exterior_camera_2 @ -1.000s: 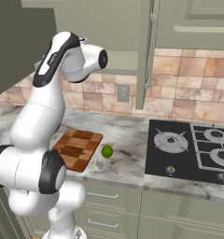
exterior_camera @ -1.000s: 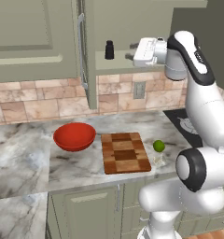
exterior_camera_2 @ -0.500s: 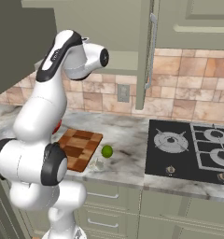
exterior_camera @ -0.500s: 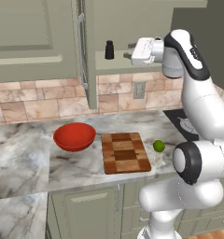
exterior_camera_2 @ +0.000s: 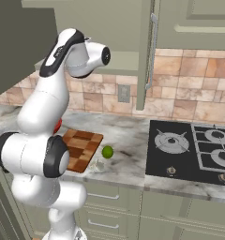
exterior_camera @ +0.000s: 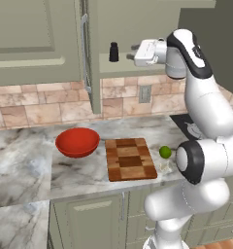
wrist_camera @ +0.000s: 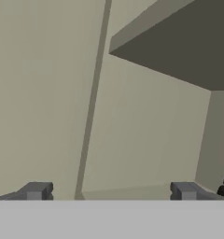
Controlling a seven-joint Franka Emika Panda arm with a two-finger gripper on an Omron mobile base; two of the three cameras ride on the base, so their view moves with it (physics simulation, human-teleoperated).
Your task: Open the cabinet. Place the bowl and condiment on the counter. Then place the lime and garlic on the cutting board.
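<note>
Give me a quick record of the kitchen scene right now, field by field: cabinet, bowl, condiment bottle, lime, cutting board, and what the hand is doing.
cabinet: open, door swung out
bowl: red, on the counter, left of the cutting board
condiment: black bottle upright on the cabinet shelf
hand: open, raised at shelf height, just right of the condiment, holding nothing
lime: on the counter, just right of the board
cutting board: chequered wood, nothing on it
garlic: pale thing by the lime, too small to tell
</note>
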